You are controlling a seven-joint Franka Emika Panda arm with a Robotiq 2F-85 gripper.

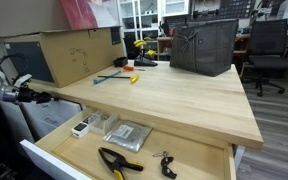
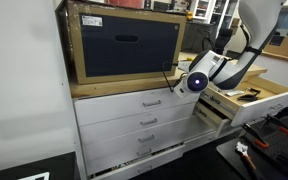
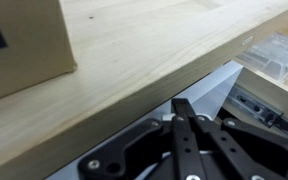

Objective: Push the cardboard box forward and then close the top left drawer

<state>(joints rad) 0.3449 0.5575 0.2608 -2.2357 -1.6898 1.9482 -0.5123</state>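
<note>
The light-wood tabletop (image 1: 184, 100) carries the cardboard box (image 1: 79, 52) at its far corner on the arm's side. The box lies level, its long axis running from the dark blue-grey end panel (image 2: 124, 42), which points toward the arm, away toward the side where the dark grey fabric bin (image 1: 204, 45) stands well apart. In an exterior view the long brown side with small printed marks faces the camera. The top of the box is cut off in the second exterior view, and the wrist view catches only one lower corner of it. Below the end panel sit the lower white drawer fronts (image 2: 134, 125), the lowest one partly pulled out. The wide drawer (image 1: 199, 160) is pulled out under the tabletop's near edge and holds a spring clamp and a small black clamp. The drawer below the wide one also stands pulled out, lower than the box and just beside the arm. Its contents are too small and too far hidden by the arm to make out. The pincer (image 2: 172, 76) hangs at the height of the tabletop's edge, near the lower corner of the end panel. It does not touch the box. In the wrist view the pincer (image 3: 184, 108) shows its fingers drawn together with nothing between them, below the tabletop edge, with the box up and to the left of them
</note>
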